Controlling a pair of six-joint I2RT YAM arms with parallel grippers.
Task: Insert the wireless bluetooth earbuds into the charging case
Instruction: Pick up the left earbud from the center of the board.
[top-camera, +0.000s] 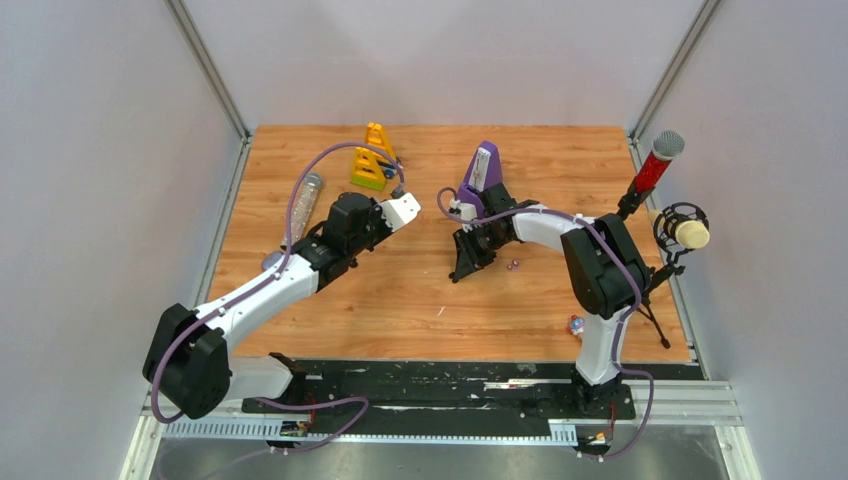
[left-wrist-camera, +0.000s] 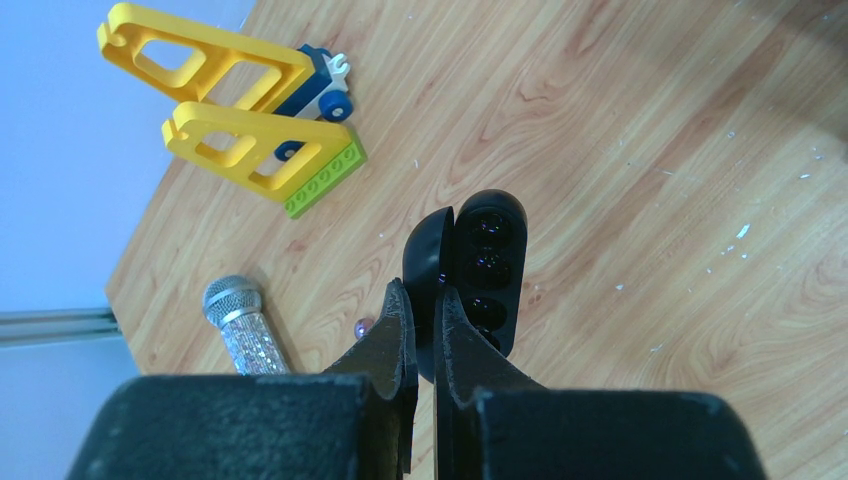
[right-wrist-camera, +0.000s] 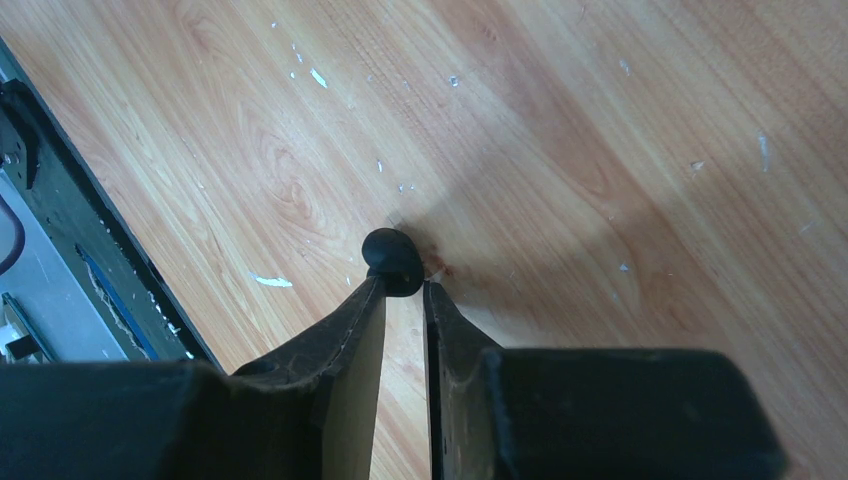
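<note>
In the left wrist view my left gripper (left-wrist-camera: 422, 300) is shut on the charging case (left-wrist-camera: 470, 265), a glossy black oval held above the wood. The case is hinged open, lid to the left and dark wells facing the camera. In the right wrist view one small black earbud (right-wrist-camera: 392, 262) is pinched at the very tips of my right gripper (right-wrist-camera: 404, 288), low over the table. From above, the left gripper (top-camera: 402, 207) is at mid-table and the right gripper (top-camera: 462, 266) is a little to its right. A second earbud cannot be made out.
A yellow toy frame with a blue car (top-camera: 372, 157) and a purple object (top-camera: 484, 168) stand at the back. A glitter microphone (left-wrist-camera: 243, 325) lies at the left, tiny purple beads (top-camera: 514, 265) beside the right gripper, and a red microphone (top-camera: 655, 165) on a stand at the right edge.
</note>
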